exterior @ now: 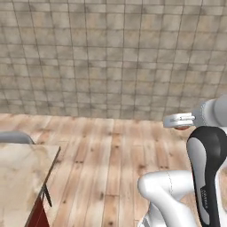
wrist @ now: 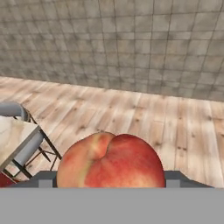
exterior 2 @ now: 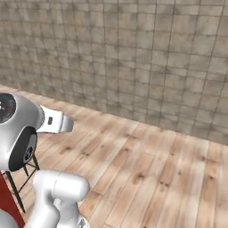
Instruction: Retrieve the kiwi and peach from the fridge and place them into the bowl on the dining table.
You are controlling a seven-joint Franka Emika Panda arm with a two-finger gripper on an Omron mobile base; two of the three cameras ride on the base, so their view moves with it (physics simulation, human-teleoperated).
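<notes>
Gripping the peach [wrist: 111, 161], hand [exterior: 178, 120] hovers beside dining table [exterior: 22, 168].

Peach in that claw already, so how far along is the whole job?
Partway, it seems. Done: the peach is out of the fridge, held in the claw. In hand: carrying it over wooden floor, with the dining table's corner at the left. Left: placing it in the bowl; the kiwi's status can't be judged here.

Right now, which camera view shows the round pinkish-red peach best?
The hand view: the round pinkish-red peach sits large and close at the bottom, between the fingers. The left base view shows a small red sliver of it under the white gripper. In the right base view I cannot make it out.
</notes>
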